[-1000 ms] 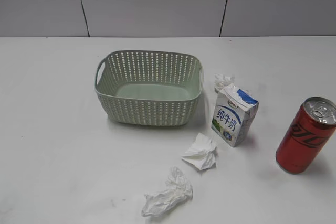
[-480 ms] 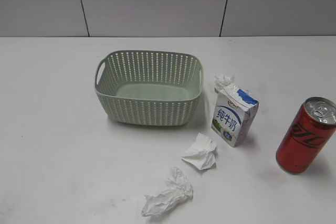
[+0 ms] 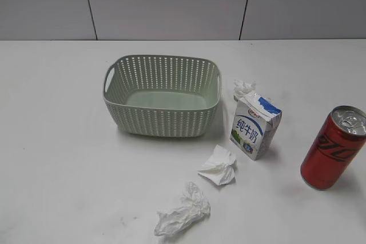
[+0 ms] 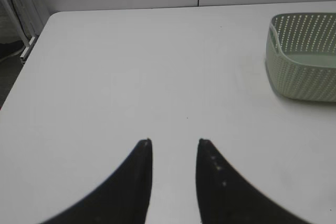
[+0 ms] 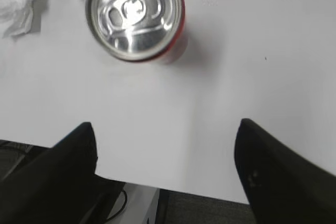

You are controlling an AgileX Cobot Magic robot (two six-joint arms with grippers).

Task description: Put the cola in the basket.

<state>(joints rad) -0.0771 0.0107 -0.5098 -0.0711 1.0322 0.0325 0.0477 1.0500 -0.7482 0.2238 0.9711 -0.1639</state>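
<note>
The cola point(image 3: 333, 147) is a tall red can with a silver pull-tab top, upright at the right of the table. The right wrist view sees its top point(image 5: 134, 14) from above. My right gripper point(image 5: 165, 127) is wide open and empty, above the table edge, short of the can. The basket point(image 3: 162, 94) is pale sage green, empty, upright at the table's middle; its left end shows in the left wrist view point(image 4: 304, 59). My left gripper point(image 4: 174, 142) is open and empty over bare table, well left of the basket. Neither gripper shows in the exterior view.
A white-and-blue milk carton point(image 3: 255, 127) stands between basket and can. Crumpled white tissues lie behind the carton point(image 3: 244, 88), in front of the basket point(image 3: 218, 166) and near the front point(image 3: 180, 211); one shows in the right wrist view point(image 5: 16, 1). The table edge point(image 5: 173, 188) is under my right gripper.
</note>
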